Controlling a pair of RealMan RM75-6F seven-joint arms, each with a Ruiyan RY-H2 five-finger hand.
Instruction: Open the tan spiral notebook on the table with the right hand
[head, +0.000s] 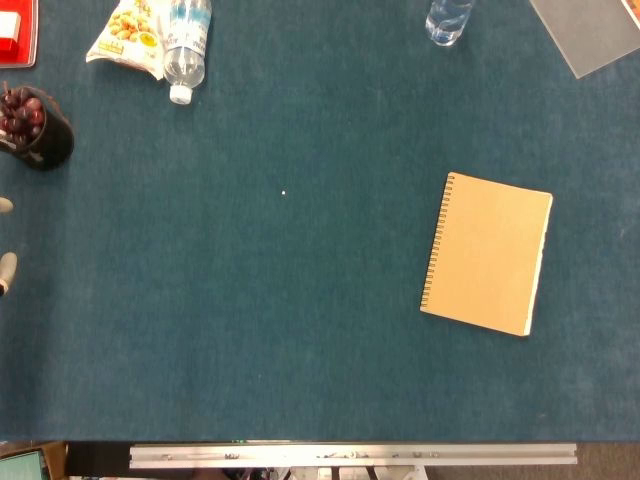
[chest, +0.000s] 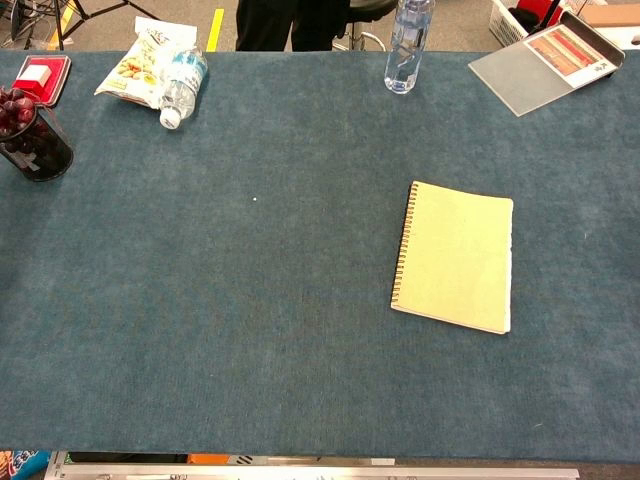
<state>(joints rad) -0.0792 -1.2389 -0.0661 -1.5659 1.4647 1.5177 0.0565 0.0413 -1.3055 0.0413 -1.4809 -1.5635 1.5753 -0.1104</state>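
The tan spiral notebook (head: 487, 253) lies shut and flat on the blue table cloth, right of centre, with its spiral binding along its left side. In the chest view the same notebook (chest: 454, 256) looks pale yellow-green. Nothing touches it. My right hand shows in neither view. Two pale fingertips (head: 6, 270) poke in at the far left edge of the head view; they seem to belong to my left hand, and the remainder of it is out of frame.
At the back left are a dark cup of red grapes (head: 32, 128), a snack bag (head: 130, 35) and a lying water bottle (head: 186, 45). A standing bottle (chest: 408, 42) and a grey board (chest: 545, 60) are at the back right. The table's metal front rail (head: 350, 456) runs below.
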